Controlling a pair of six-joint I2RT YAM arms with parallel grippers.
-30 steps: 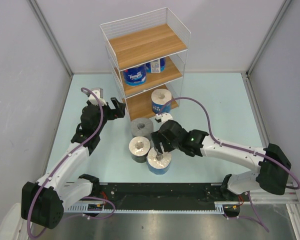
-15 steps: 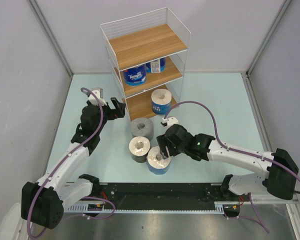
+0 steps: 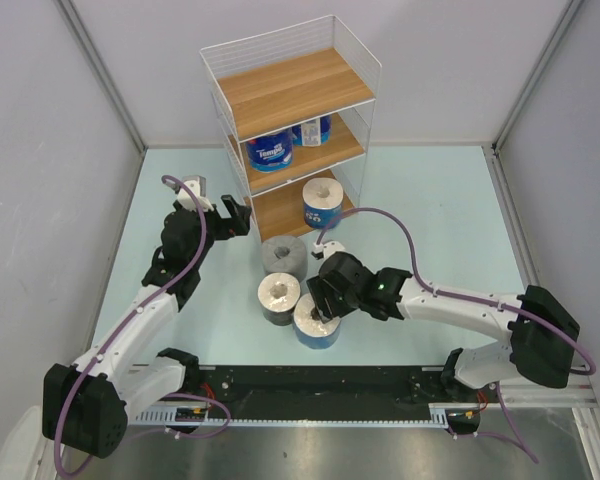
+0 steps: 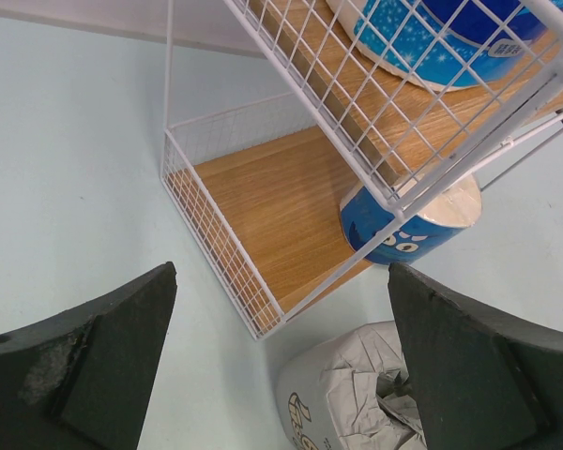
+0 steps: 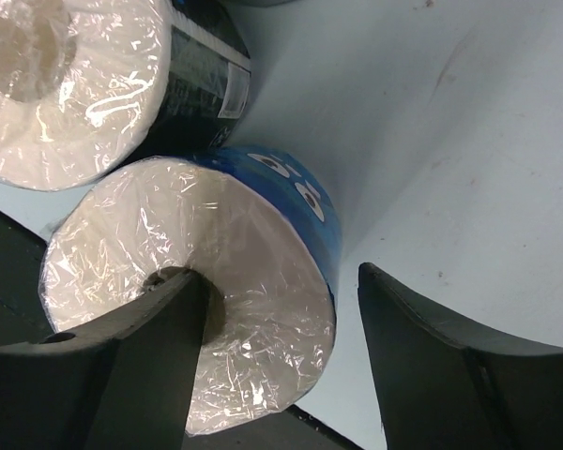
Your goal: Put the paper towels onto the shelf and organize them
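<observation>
The shelf (image 3: 290,95) stands at the back. Two blue paper towels (image 3: 270,150) sit on its middle tier and one blue roll (image 3: 322,202) on the bottom tier. A grey roll (image 3: 283,254), a black roll (image 3: 278,297) and a blue roll (image 3: 315,322) stand on the table. My right gripper (image 3: 323,305) is open over that blue roll (image 5: 216,309). One finger (image 5: 141,375) is at the core and the other (image 5: 450,375) is outside the wall, apart from it. My left gripper (image 3: 235,215) is open and empty in the air to the left of the grey roll (image 4: 357,394), by the shelf's bottom board (image 4: 281,206).
The black roll (image 5: 94,84) touches the blue roll on its left. Grey walls close the table at the back and both sides. The black rail (image 3: 320,385) with the arm bases runs along the near edge.
My right gripper has shifted a little toward the near edge and come down onto the front blue roll, one finger at its core. The left arm has not moved.
</observation>
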